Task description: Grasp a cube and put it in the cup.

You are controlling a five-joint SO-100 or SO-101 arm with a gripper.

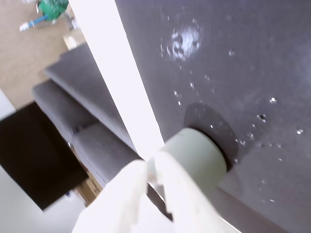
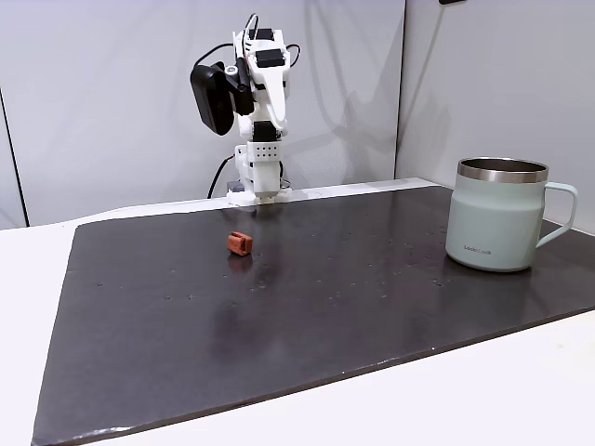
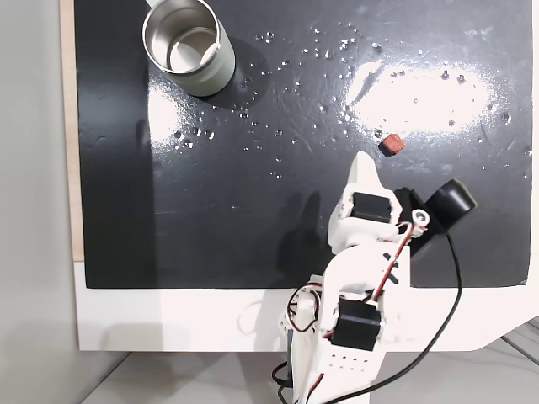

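White claw [image 1: 154, 177] fills the wrist view's lower edge, its fingers pressed together on nothing, with the mint cup [image 1: 199, 158] just beyond on the dark mat [image 1: 252, 58].

From the front fixed view, the arm [image 2: 256, 102] sits folded upright at the back. A tiny orange-red cube [image 2: 240, 242] lies mid-mat, well apart from the cup [image 2: 495, 216] at right.

From above, the cube [image 3: 390, 146] lies just past the claw. Nothing is grasped yet; the next move likely calls for opening and reaching down over it.

1. A white table [image 2: 521, 390] carries a dark, speckled mat [image 2: 307, 307].
2. In the front fixed view, the mint-green mug [image 2: 495, 223] stands at the mat's right.
3. The small orange-red cube [image 2: 240, 242] lies left of centre, farther back.
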